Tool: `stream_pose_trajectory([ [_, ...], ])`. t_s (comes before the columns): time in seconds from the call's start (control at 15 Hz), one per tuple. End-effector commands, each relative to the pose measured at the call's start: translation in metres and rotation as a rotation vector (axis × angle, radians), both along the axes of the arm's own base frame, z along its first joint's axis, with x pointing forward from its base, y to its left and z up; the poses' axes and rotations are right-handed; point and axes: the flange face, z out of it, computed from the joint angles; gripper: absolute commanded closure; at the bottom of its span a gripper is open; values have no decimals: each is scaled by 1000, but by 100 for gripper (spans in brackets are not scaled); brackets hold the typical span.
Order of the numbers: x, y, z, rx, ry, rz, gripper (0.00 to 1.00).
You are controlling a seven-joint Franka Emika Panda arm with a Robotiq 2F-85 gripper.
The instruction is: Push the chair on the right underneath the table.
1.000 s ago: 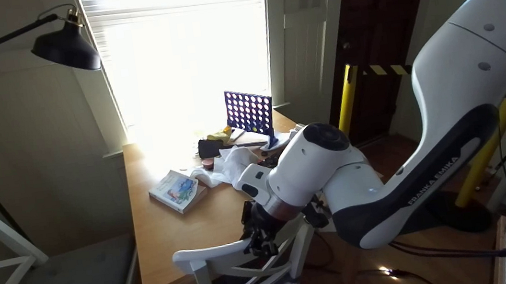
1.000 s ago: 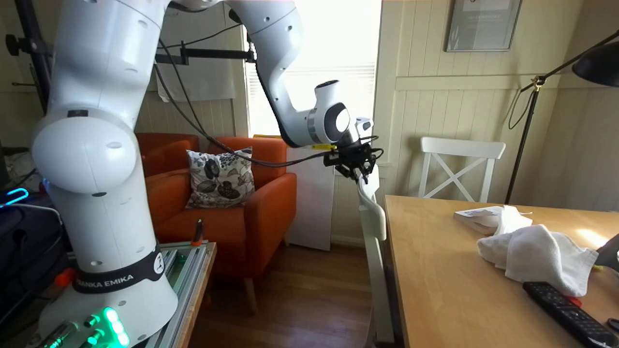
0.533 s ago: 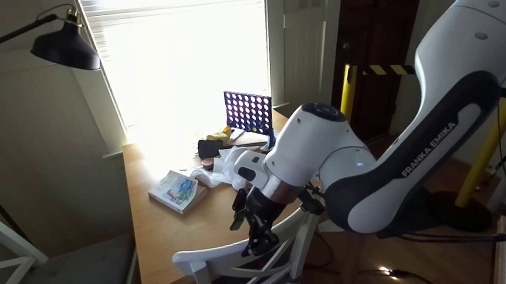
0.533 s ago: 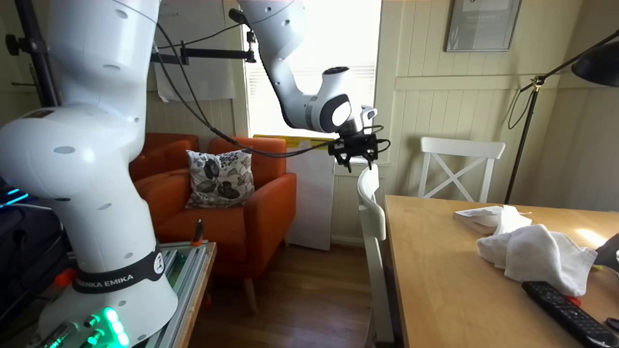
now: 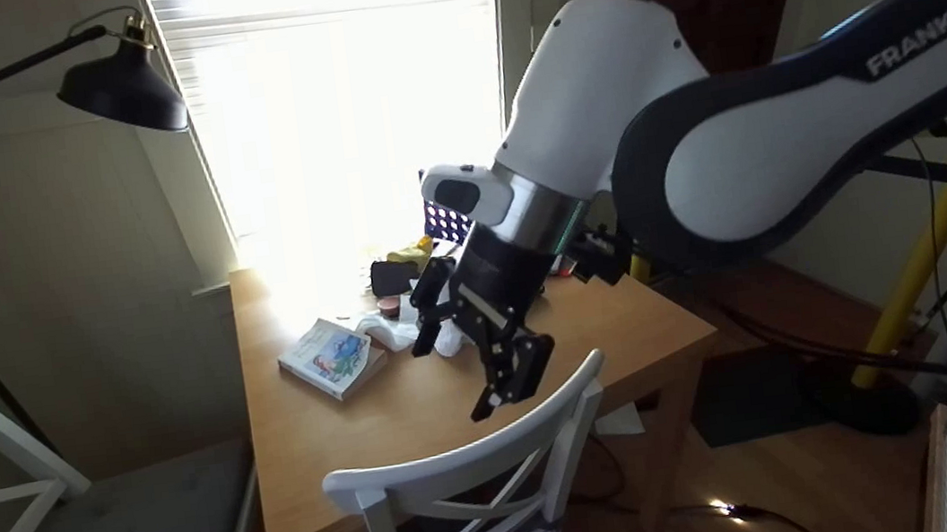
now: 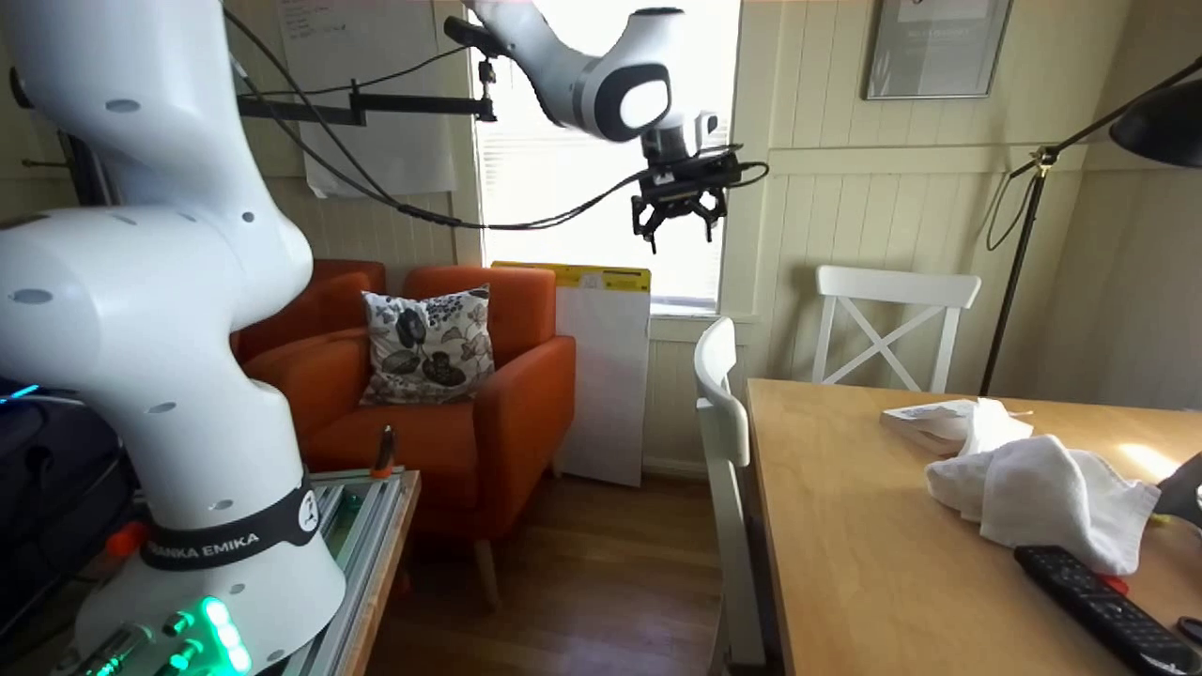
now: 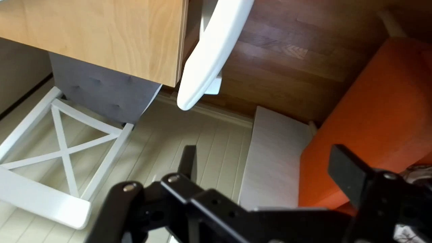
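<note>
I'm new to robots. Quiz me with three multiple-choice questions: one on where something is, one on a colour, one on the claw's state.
1. Where is the book?
A) on the floor
B) on the table
C) on the windowsill

2. What colour is the armchair holding the pillow?
A) orange
B) blue
C) green

3. How is the gripper?
A) shut, holding nothing
B) shut on the book
C) open, holding nothing

1: B, it rests there in both exterior views.
2: A, its back and arm are plainly orange.
3: C, in the wrist view its fingers stand wide apart, gripping nothing.
</note>
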Motion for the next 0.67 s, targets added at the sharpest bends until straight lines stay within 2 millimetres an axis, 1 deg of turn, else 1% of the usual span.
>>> stream_pose_trajectory([
  [0.0, -11, -49, 52, -153, 16, 90, 0],
  [0.07, -13, -69, 76, -173, 10, 84, 0],
  [0.2, -15, -111, 105, -227, -3, 74, 0],
  [0.27, -3, -82, 75, -185, 16, 60, 0],
  [0.33, -5, -100, 92, -195, 5, 53, 0],
  [0.4, -7, -112, 103, -201, -4, 48, 0],
  [0.47, -10, -116, 109, -204, -8, 46, 0],
  [0.6, -12, -112, 108, -205, -6, 56, 0],
])
